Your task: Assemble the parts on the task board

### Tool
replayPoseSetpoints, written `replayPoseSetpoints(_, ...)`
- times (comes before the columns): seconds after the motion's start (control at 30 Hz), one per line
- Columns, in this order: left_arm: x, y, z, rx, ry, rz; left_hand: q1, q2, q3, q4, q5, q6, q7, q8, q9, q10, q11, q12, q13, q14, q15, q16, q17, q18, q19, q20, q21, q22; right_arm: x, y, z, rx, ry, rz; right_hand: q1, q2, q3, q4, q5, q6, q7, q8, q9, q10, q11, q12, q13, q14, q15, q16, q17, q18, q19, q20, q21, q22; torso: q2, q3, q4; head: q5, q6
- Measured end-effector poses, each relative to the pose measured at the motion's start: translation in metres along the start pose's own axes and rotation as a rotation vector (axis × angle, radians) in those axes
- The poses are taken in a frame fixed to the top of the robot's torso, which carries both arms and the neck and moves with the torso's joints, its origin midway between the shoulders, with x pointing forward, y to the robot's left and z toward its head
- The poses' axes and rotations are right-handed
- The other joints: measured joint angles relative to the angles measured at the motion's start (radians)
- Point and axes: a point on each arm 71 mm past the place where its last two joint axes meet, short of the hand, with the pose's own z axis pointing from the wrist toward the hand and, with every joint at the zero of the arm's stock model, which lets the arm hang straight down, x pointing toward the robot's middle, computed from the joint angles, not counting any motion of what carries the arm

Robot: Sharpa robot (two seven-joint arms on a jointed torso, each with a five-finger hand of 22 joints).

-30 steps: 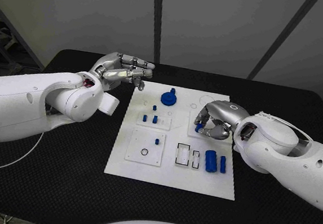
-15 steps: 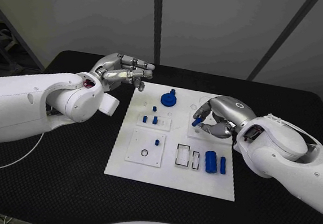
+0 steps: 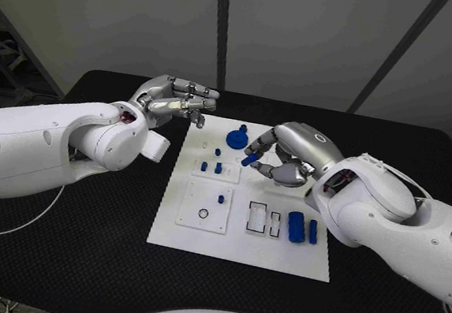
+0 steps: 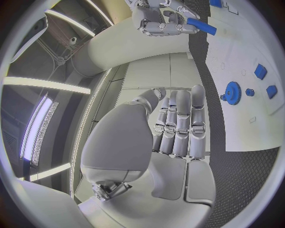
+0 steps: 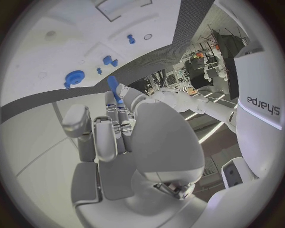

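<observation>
Our right hand (image 3: pixel 284 153) has lifted 1 blue part (image 3: pixel 248 160) off the task board (image 3: pixel 200 236), pinched at its fingertips, ready for insertion.

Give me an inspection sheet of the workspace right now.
Surface: black table, white task board in the middle.
Job's things: blue gear, small blue pegs and two blue cylinders on the board.
Clutter: nothing seen.
Hands: right hand pinches a blue part above the board; left hand holds nothing, fingers curled, at the board's far left corner.
Cables: white cable on the table, left side.
Surroundings: grey wall panels behind.
</observation>
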Motion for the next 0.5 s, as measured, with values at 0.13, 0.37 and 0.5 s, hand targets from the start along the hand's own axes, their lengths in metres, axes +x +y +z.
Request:
replayPoseSetpoints(0.13, 0.002, 0.000, 0.001, 0.000, 0.004, -0.001, 0.000, 0.000, 0.000, 0.000, 0.000, 0.000, 0.000, 0.000, 0.000, 0.000, 0.000, 0.000, 0.000, 0.000, 0.000, 0.000, 0.000, 0.000, 0.000, 0.000, 0.000, 0.000, 0.015, 0.016, 0.008, -0.045, 0.031, 0.035, 0.000, 0.000, 0.000, 0.000, 0.007, 0.000, 0.000, -0.001, 0.000, 0.000, 0.000, 0.000, 0.000, 0.000, 0.000, 0.000, -0.002, 0.000, 0.000, 0.000, 0.000, 0.000, 0.000, -0.0003, 0.0012, 0.004, -0.002)
replayPoseSetpoints(0.37, 0.004, 0.001, 0.003, 0.000, 0.011, -0.004, 0.000, 0.000, 0.000, 0.000, 0.000, 0.000, 0.000, 0.000, 0.000, -0.006, -0.001, 0.004, 0.001, 0.000, 0.000, 0.000, -0.001, 0.000, 0.000, 0.000, 0.000, -0.001, 0.044, 0.030, 0.010, -0.087, 0.118, 0.073, 0.000, 0.000, 0.000, 0.000, 0.007, 0.000, 0.000, -0.003, 0.000, 0.000, 0.000, 0.000, 0.000, 0.000, 0.000, 0.000, -0.002, 0.000, 0.000, 0.000, 0.000, 0.000, 0.000, -0.0012, 0.0009, 0.014, -0.007)
replayPoseSetpoints(0.5, 0.006, 0.001, 0.003, 0.000, 0.013, -0.005, 0.000, 0.000, 0.000, 0.000, 0.000, 0.000, 0.000, 0.000, 0.000, -0.006, -0.001, 0.004, 0.001, 0.000, 0.000, 0.000, -0.001, 0.000, 0.000, 0.000, 0.000, -0.001, 0.057, 0.036, 0.010, -0.105, 0.162, 0.087, 0.000, 0.000, 0.000, 0.000, 0.009, -0.001, 0.000, -0.003, 0.000, 0.000, 0.000, 0.000, 0.000, 0.000, 0.000, 0.000, -0.002, 0.000, 0.000, 0.000, 0.000, 0.000, 0.000, -0.0004, -0.0012, 0.019, -0.010)
